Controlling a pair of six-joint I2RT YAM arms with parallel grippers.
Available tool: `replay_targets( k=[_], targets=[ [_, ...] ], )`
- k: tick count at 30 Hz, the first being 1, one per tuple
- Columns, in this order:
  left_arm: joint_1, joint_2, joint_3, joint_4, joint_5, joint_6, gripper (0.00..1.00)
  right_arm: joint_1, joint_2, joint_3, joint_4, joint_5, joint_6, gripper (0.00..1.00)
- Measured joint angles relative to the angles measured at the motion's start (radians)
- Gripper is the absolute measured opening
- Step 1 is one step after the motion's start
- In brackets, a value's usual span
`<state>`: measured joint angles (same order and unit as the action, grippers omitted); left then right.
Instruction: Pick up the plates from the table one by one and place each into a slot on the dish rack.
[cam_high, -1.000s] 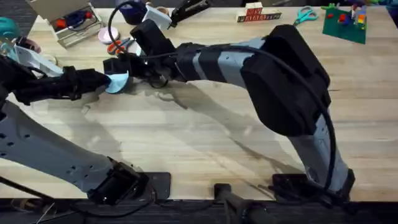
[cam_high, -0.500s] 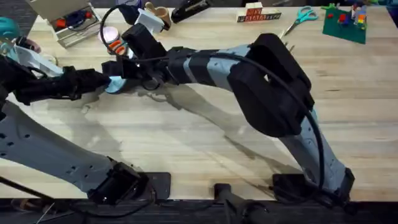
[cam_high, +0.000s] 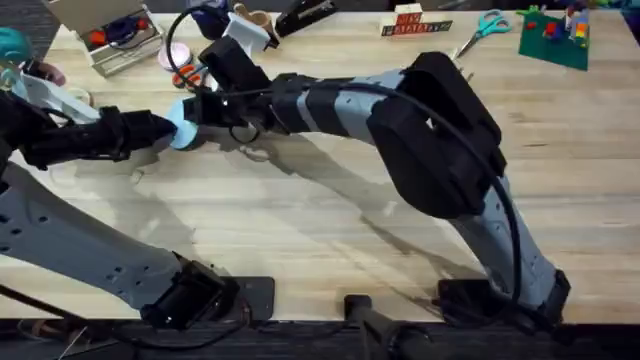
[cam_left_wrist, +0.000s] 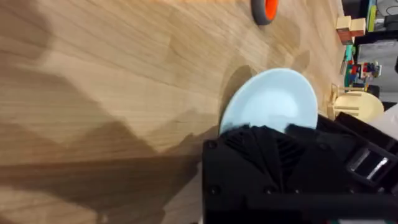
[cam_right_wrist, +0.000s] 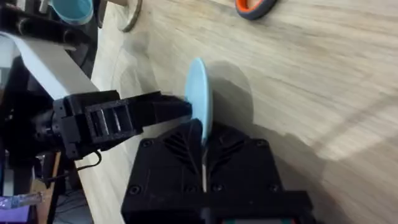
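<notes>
1. So right now I've got the pale blue plate (cam_high: 185, 128) pinched between both arms over the far left part of the tabletop (cam_high: 330, 240). It's up on edge, off the wood, not lying flat.

2. My right tool (cam_right_wrist: 204, 163) is closed narrow on the plate's rim; in the right wrist view the disc (cam_right_wrist: 200, 102) stands edge-on, coming straight up out of the fingers.

3. My left tool (cam_high: 165, 130) comes in from the left edge and meets the plate on the opposite side. In the right wrist view it sits right against the plate's face, but I honestly can't tell if it's clamped or just touching.

4. Pose: right arm is stretched way across the middle toward the far left corner, elbow high and big under the camera. Left arm lies low and long, nearly level.

5. Looks like a handover or regrip step to me, so the plate isn't racked yet.

6. Next up, one tool has to let go cleanly while the other keeps the plate upright, then carry it to a slot. I can't pick out the rack for sure from here.
</notes>
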<state>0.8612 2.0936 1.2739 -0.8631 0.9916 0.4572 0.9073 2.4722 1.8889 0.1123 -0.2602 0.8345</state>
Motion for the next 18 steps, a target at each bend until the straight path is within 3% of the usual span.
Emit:
replay_targets(
  k=[11, 18],
  targets=[
    [0.0, 0.0, 0.0, -0.023, 0.005, 0.01, 0.04, -0.012, 0.0, 0.0, -0.001, -0.002, -0.046, 0.031],
    [0.0, -0.008, -0.001, -0.085, -0.011, 0.049, 0.041, -0.049, -0.064, 0.004, -0.141, 0.037, -0.155, 0.031]
  ],
)
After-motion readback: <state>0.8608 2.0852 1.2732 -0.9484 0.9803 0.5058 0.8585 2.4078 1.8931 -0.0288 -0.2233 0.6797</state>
